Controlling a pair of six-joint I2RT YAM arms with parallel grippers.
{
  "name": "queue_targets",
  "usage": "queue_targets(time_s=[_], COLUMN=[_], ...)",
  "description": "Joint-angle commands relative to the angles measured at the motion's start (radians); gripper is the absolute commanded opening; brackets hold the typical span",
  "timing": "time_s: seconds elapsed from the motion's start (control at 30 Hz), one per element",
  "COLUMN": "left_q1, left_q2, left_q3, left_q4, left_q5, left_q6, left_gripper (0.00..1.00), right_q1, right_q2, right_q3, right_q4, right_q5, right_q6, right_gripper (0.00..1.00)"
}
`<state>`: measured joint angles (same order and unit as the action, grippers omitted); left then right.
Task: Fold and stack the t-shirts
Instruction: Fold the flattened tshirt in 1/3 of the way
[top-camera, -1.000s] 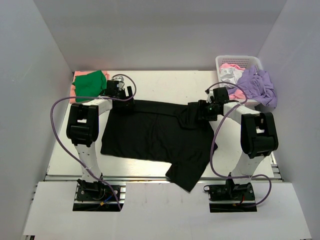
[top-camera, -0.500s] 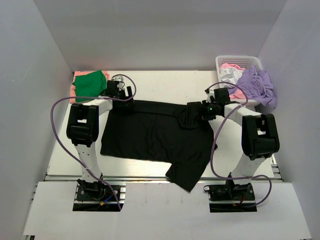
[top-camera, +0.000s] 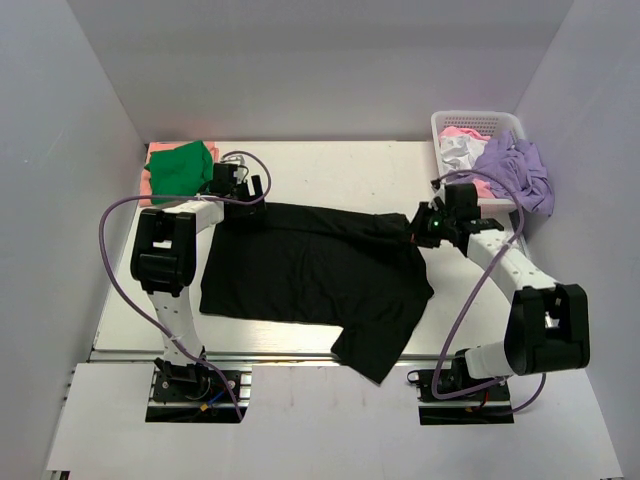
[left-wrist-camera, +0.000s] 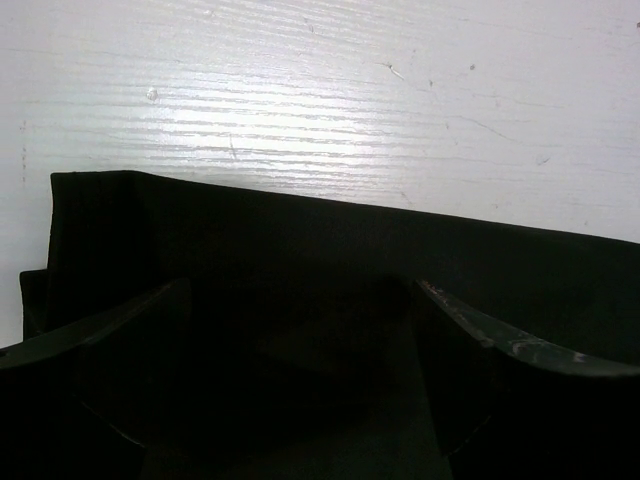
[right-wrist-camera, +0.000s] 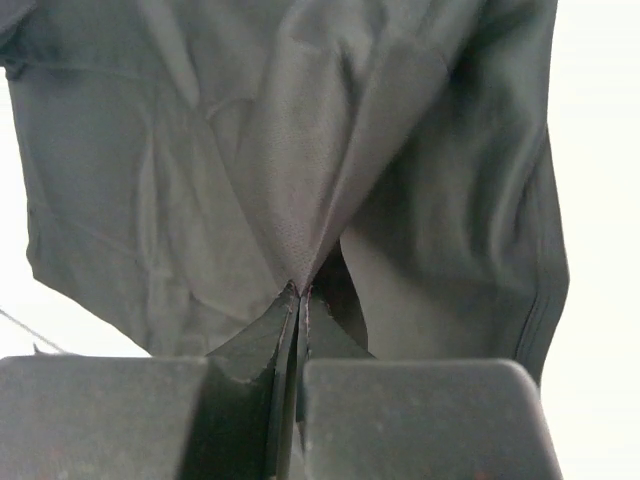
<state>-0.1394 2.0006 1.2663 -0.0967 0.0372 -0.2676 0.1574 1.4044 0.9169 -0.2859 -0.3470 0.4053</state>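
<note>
**A:** Where is your black t-shirt?

**B:** It lies spread on the table, to the left of the basket and closer to the arm bases than the basket is; one end hangs over the table's edge.

**A:** What is your right gripper doing?

**B:** Its jaws are pinched tight on a fold of the black t-shirt, at the corner closest to the basket; the cloth rises to the tips in a ridge.

**A:** And your left gripper?

**B:** Its jaws stand wide apart at the shirt's left corner farther from the arm bases; you cannot tell if they touch the cloth.

**A:** Other shirts?

**B:** A lavender t-shirt, a white one and a pink one sit in the basket; a green t-shirt lies on a salmon-pink one, far left of the basket.
</note>
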Motion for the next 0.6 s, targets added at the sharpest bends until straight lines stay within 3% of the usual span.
queue_targets(time_s=[0.0,0.03,0.07,0.2,0.43,0.57], left_q1=[0.006,0.006,0.006,0.006,0.006,0.006], left_q2=[-0.036,-0.036,-0.036,-0.036,-0.045,-0.045], left_q3=[-0.044,-0.044,-0.044,-0.044,-0.044,-0.044], left_q4=[-0.072,-0.072,-0.072,-0.081,-0.081,-0.081], left_q5=[-0.013,-0.013,-0.013,-0.013,-0.013,-0.013], left_q6=[-0.01,-0.01,-0.01,-0.01,-0.01,-0.01], left_gripper=[1.0,1.0,1.0,1.0,1.0,1.0], right_q1=[0.001,0.001,0.004,0.004,0.005,0.004], right_q2=[-0.039,-0.05,-0.053,-0.025,0.013,0.025], right_q3=[-0.123,-0.147,-0.209,-0.224,-0.075,-0.043], right_q4=[0.017,0.084,0.149,0.174,0.074,0.14], right_q5=[0.014,0.011,0.0,0.018,0.172,0.198], right_q6=[0.138,0.176,0.176,0.135,-0.005,-0.049], right_gripper=[0.0,0.0,0.11,0.19,0.37,0.38])
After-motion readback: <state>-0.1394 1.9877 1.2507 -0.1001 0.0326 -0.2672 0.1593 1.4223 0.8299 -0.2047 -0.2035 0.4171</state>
